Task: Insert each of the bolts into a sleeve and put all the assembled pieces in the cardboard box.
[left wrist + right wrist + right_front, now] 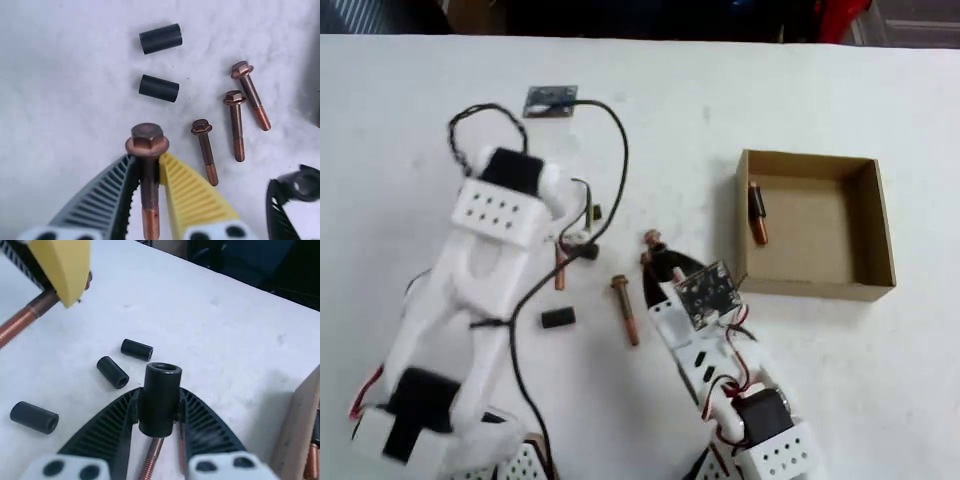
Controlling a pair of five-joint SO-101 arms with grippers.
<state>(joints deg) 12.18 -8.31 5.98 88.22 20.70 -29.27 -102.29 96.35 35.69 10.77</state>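
Left wrist view — the left gripper (pixel 146 157) pinches a bolt (pixel 147 140) just under its head, with three loose bolts (pixel 235 122) and two sleeves (pixel 159 88) on the table (pixel 60 75) beyond. In the right wrist view the right gripper (pixel 160 396) clamps a sleeve (pixel 161 376) upright, bore open; the cardboard box (pixel 817 290) nearby holds one assembled piece (pixel 757 212). Likely failure — the bolt tip meets the sleeve's rim off-axis, so one part pivots or slips from its grip.

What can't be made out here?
- Held bolt: tip cut off by the left wrist view's edge.
- Loose bolts in the right wrist view: heads hidden behind the right pincer and its sleeve.
- Piece in the cardboard box: too small in the high view to tell how far the bolt sits.
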